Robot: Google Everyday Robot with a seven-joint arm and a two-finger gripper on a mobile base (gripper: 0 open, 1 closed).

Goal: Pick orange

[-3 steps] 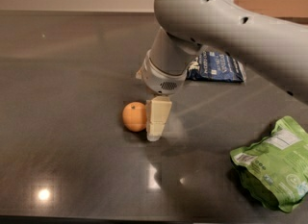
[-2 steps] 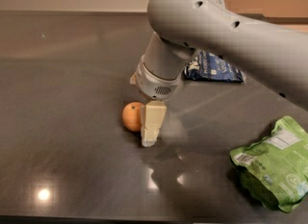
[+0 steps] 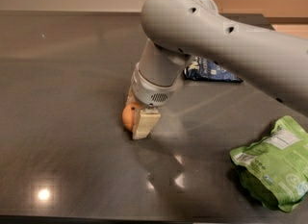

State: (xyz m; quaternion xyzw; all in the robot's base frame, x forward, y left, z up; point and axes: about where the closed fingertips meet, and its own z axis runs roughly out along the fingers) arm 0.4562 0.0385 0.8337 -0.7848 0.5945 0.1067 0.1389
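The orange [image 3: 127, 116] is a small round fruit resting on the dark tabletop [image 3: 67, 98], left of centre. My gripper [image 3: 138, 119] is down at the table right at the orange and covers its right side, so only the left part of the fruit shows. The grey arm reaches in from the upper right, and its wrist hangs directly above the orange.
A green snack bag [image 3: 272, 168] lies at the front right. A dark blue snack bag [image 3: 209, 70] lies behind the arm, partly hidden by it. The table's far edge runs along the top of the view.
My gripper has moved left and lower, from just right of the orange to right over it. It now hides more of the fruit. The orange and bags have not moved.
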